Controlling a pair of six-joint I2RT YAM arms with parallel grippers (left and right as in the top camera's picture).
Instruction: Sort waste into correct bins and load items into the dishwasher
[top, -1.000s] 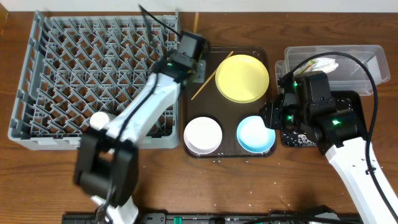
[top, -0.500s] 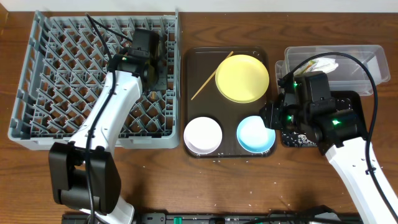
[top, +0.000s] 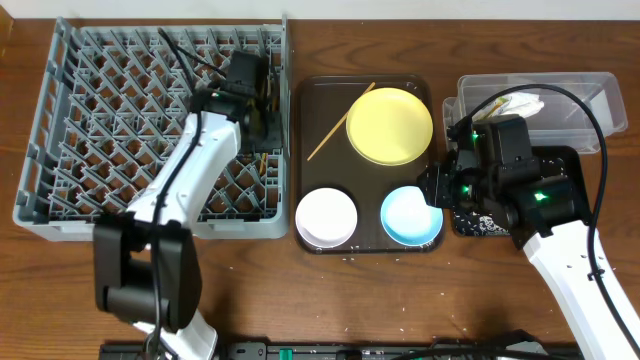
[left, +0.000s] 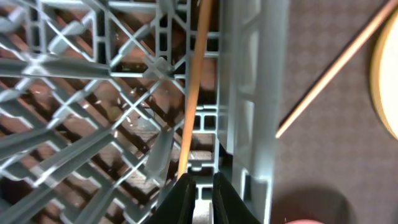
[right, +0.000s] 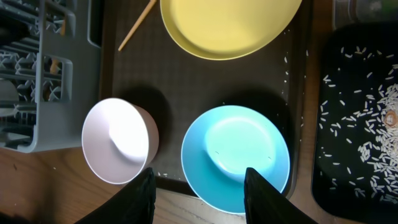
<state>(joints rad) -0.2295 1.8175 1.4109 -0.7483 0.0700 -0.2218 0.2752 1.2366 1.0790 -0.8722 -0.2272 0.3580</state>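
Left fingers (left: 184, 198) barely parted — chopstick (left: 194, 93) in dish rack (left: 249, 93) meets their tips.

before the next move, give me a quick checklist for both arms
1. First chopstick inside the rack: ok.
2. Left gripper free of it: cannot tell, the jaws are close together at its end.
3. Second chopstick loaded: not ok, it lies on the tray.
4. Right gripper open above the blue bowl: ok.
5. Plate and white bowl loaded: not ok, both are on the tray.
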